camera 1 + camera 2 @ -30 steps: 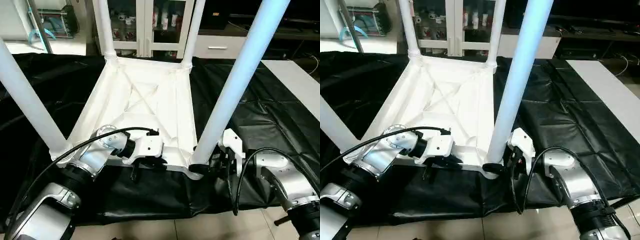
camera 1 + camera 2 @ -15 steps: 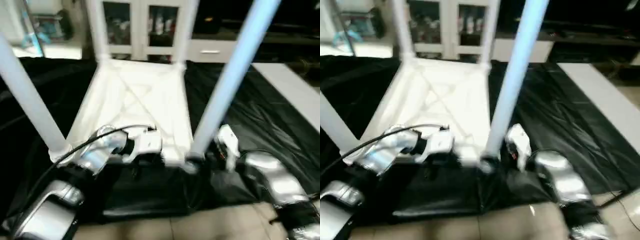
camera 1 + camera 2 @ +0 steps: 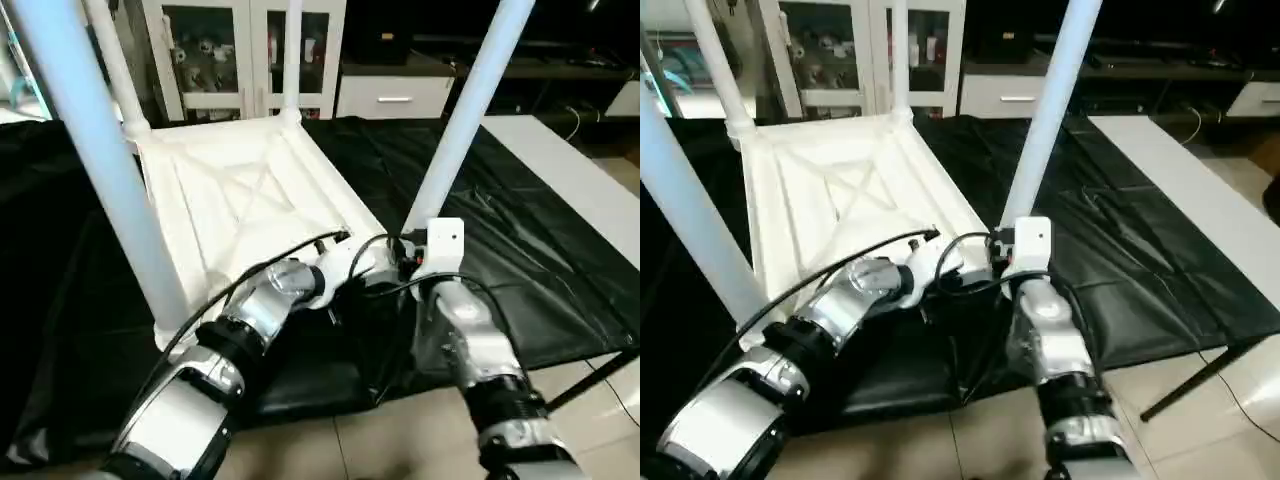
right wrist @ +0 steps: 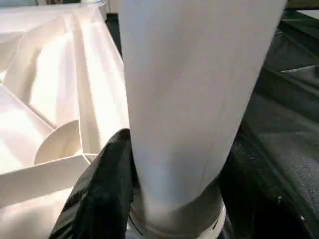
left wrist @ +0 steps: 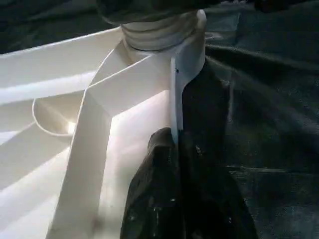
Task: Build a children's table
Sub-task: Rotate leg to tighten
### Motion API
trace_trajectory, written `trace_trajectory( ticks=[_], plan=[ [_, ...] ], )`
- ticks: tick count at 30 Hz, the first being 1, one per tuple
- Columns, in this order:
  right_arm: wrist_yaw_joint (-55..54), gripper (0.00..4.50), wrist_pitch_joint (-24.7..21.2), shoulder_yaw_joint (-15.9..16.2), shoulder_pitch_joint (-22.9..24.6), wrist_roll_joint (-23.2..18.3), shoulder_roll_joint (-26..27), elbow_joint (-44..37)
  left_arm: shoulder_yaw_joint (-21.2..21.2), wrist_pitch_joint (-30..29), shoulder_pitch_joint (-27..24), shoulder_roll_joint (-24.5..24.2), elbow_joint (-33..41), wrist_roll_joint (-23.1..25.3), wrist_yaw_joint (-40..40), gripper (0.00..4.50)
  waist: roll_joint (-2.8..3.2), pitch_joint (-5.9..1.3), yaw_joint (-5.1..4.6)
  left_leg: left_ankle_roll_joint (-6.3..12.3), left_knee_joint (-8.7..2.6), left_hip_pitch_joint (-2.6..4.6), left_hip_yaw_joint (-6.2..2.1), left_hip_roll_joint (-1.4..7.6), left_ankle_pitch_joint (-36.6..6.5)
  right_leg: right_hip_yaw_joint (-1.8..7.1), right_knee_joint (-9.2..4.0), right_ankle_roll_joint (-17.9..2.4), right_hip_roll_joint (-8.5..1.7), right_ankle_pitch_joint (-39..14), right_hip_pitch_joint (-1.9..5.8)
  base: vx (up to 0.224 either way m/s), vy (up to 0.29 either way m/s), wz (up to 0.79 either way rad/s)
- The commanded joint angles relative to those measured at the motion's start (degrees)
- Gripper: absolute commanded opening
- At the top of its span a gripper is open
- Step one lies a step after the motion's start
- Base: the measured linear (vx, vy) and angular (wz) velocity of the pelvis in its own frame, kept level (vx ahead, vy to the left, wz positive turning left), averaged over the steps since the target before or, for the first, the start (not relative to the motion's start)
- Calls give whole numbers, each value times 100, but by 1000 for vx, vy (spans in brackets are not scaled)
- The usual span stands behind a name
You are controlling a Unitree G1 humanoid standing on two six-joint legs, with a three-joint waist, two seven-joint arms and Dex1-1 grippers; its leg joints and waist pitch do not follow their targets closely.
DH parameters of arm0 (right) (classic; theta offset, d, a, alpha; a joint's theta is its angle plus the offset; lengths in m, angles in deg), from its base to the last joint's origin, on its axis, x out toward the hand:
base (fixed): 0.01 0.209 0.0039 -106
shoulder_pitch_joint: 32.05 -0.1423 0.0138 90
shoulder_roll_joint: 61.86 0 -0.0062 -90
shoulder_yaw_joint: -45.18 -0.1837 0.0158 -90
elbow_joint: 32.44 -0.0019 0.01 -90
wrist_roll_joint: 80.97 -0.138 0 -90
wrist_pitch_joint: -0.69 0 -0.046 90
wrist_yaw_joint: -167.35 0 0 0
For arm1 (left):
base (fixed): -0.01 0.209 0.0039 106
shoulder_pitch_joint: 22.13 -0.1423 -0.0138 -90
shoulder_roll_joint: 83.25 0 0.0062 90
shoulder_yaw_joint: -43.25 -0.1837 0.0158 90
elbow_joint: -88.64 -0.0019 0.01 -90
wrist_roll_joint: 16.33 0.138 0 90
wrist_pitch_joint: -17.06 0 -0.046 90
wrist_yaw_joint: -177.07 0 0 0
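Note:
The children's table lies upside down on the black-draped work table, its X-ribbed tabletop [image 3: 240,190] facing up and all its legs standing in the corner sockets. My left gripper [image 3: 338,298] is at the near rim by the near right corner. In the left wrist view the thin rim [image 5: 174,99] runs down between the gripper's black fingers [image 5: 149,199], which are shut on it. My right gripper [image 4: 174,199] is at the foot of the near right leg [image 3: 465,110]. Its black fingers [image 4: 102,194] lie against both sides of the leg [image 4: 184,99], just above the socket.
The work table's front edge [image 3: 300,400] lies just below my wrists, with tiled floor beyond. A white slab [image 3: 570,170] lies at the right. A glass-door cabinet [image 3: 245,50] stands behind. The near left leg [image 3: 90,150] rises close to my left arm.
The camera has swung, so the whole picture has shifted. My right gripper has moved in from beside the near right leg and closed around its foot. The left gripper has stayed on the rim.

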Motion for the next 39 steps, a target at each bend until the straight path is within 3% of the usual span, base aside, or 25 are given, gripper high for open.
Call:
trace_trajectory(
  ticks=[1, 2, 3, 4, 5, 6, 8, 11, 12, 14, 16, 17, 18, 20, 22, 25, 26, 27, 28, 30, 34, 39],
  plan=[
    [546, 201, 253, 287, 6, -208, 311, -116, -112, -67, 45, -51, -293, 291, 571, 0, 50, -207, -79, -342, -626, 201, -278, 342, -3880, 106, -448, -524, -358, -2972, -4, 0, 0, 0],
    [605, 201, 320, 292, 14, -220, 306, -163, -124, -62, 44, -70, -299, 298, 562, 0, 32, -206, -79, -303, -589, 235, -255, 322, -3863, 112, -483, -526, -385, -3141, -45, 0, 0, 0],
    [789, 255, 345, 296, 51, -294, 277, -289, -137, -36, 37, -107, -296, 310, 548, 0, 29, -205, -77, -279, -580, 235, -253, 320, -3805, 117, -491, -520, -403, -3215, -42, 0, 0, 0],
    [938, 269, 450, 334, 103, -279, 173, -460, -174, 25, 25, -175, -281, 333, 479, 0, 20, -204, -59, -222, -568, 219, -255, 320, -3683, 123, -504, -497, -426, -3321, -27, 0, 0, 0],
    [954, 268, 527, 345, 122, -214, 128, -524, -193, 85, 38, -197, -324, 352, 470, 0, 11, -203, -58, -176, -572, 182, -241, 317, -3567, 138, -503, -471, -435, -3363, -18, 0, 0, 0],
    [1030, 274, 535, 308, 148, -243, 76, -623, -194, 127, 38, -233, -343, 359, 464, 0, 4, -210, -88, -174, -628, 61, -302, 340, -3373, 144, -428, -445, -444, -3333, 85, 0, 0, 0],
    [1025, 303, 551, 262, 159, -266, 43, -672, -203, 184, 49, -259, -381, 371, 452, 0, 19, -241, -98, -199, -655, -51, -331, 366, -3055, 175, -361, -511, -465, -3020, 155, 3, 1, -11],
    [1558, 314, 460, 218, 287, -357, -410, -977, -338, 404, -40, -545, -275, 482, 37, 0, 6, -242, -64, -148, -615, 24, -272, 362, -2965, 223, -372, -745, -456, -2704, 80, 0, 0, 0],
    [1663, 334, 427, 224, 311, -377, -479, -1028, -359, 415, -57, -588, -241, 492, -25, 0, 24, -261, -33, -104, -602, 18, -236, 369, -2740, 261, -330, -865, -457, -2382, 78, 0, 0, 0],
    [1960, 354, 364, 278, 381, -385, -683, -1153, -393, 479, -110, -685, -139, 457, -242, 0, -5, -275, -2, 12, -591, -39, -194, 368, -2342, 281, -270, -994, -443, -1963, 111, 0, 0, 0],
    [2707, 359, 87, 387, 561, -462, -1162, -1486, -452, 534, -258, -896, 105, 344, -804, 0, -8, -267, 36, 99, -568, -1, -151, 372, -2239, 294, -272, -1071, -436, -1980, 77, 0, 0, 0],
    [3104, 366, -74, 464, 674, -515, -1421, -1687, -489, 528, -331, -1004, 200, 285, -1097, 0, -20, -263, 72, 164, -557, 8, -143, 370, -2193, 297, -271, -1088, -432, -2040, 95, 0, 0, 0],
    [3104, 378, -74, 464, 674, -515, -1421, -1687, -489, 528, -331, -1004, 200, 285, -1097, 0, -16, -267, 96, 182, -551, 11, -131, 382, -2138, 310, -264, -1090, -435, -1995, 88, 51, -33, 7],
    [3861, 401, -268, 706, 923, -549, -1965, -2037, -635, 918, -502, -1242, 386, 118, -1904, 0, -20, -275, 168, 195, -539, 44, -111, 391, -2043, 330, -225, -1149, -422, -1874, 69, 53, -34, 7],
    [4373, 417, -352, 898, 1096, -562, -2351, -2247, -842, 1420, -701, -1497, 632, -88, -2870, 0, -31, -285, 186, 204, -541, 23, -103, 395, -1899, 346, -186, -1201, -419, -1713, 83, 31, -16, 2],
    [4908, 444, -463, 1072, 1228, -642, -2637, -2474, -908, 1465, -831, -1635, 822, -234, -3408, 0, -37, -300, 271, 246, -497, 60, -70, 400, -1591, 370, -105, -1366, -411, -1343, 76, 82, -39, 6],
    [4967, 447, -471, 1095, 1239, -644, -2667, -2497, -907, 1462, -849, -1642, 859, -267, -3479, 0, -29, -330, 331, 291, -469, 117, -37, 406, -1308, 376, -42, -1487, -391, -956, 65, 71, -30, 10],
    [5005, 447, -476, 1110, 1246, -646, -2686, -2512, -907, 1460, -861, -1647, 882, -288, -3524, 0, -36, -335, 335, 333, -468, 101, -28, 403, -1134, 379, 0, -1558, -385, -714, 85, 62, -22, 7],
    [5202, 447, -560, 1159, 1267, -740, -2725, -2576, -923, 1357, -921, -1667, 1040, -393, -3752, 0, -34, -354, 409, 478, -437, 98, -9, 404, -641, 379, 92, -1719, -391, -142, 121, 62, -22, 7],
    [5268, 447, -597, 1174, 1273, -774, -2735, -2602, -936, 1331, -941, -1676, 1096, -418, -3824, 0, -49, -345, 432, 554, -423, 84, -2, 395, -486, 389, 123, -1759, -392, 35, 136, 0, 0, 0],
    [5648, 447, -725, 1383, 1267, -816, -2833, -2687, -1023, 1323, -1002, -1697, 1296, -445, -4113, 0, -55, -335, 455, 523, -434, 84, -13, 402, -635, 391, 107, -1677, -385, -384, 160, 0, 0, 0],
    [5791, 447, -673, 1492, 1184, -672, -2843, -2543, -1033, 1298, -966, -1718, 1294, -289, -4104, 0, -83, -301, 445, 164, -483, 103, -35, 407, -1245, 416, -19, -1300, -394, -1553, 133, 0, 0, 0]
  ],
)
